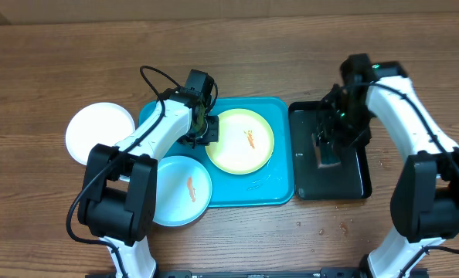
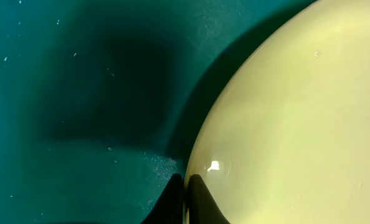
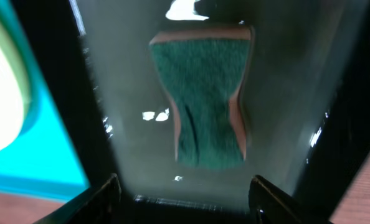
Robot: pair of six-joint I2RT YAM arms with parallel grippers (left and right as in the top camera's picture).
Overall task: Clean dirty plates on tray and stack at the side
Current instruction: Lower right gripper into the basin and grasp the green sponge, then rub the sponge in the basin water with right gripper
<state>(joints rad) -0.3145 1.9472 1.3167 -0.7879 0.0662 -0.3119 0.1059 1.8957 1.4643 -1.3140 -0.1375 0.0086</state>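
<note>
The left tool (image 2: 186, 202) had its two dark tips pressed together, pinching the left rim of the pale yellow-green round plastic plate (image 2: 297, 112), at the bottom edge of the left wrist view. That plate lay inside the large turquoise-blue rectangular plastic tray (image 1: 280, 189), in its upper right part, with an orange-red smear near its middle. The light blue round plastic plate (image 1: 179, 193), also smeared, sat over the tray's lower left corner, partly overhanging the wooden worktop (image 1: 44, 62). The white round plastic plate (image 1: 98, 131) rested on the worktop just beside the tray's left edge. The right tool (image 3: 185, 196) hung with its fingers spread wide, holding nothing, above a green scouring sponge with a brownish-orange side (image 3: 203, 106). The sponge lay in the narrow glossy black tray (image 1: 353, 181), right of the turquoise one.
</note>
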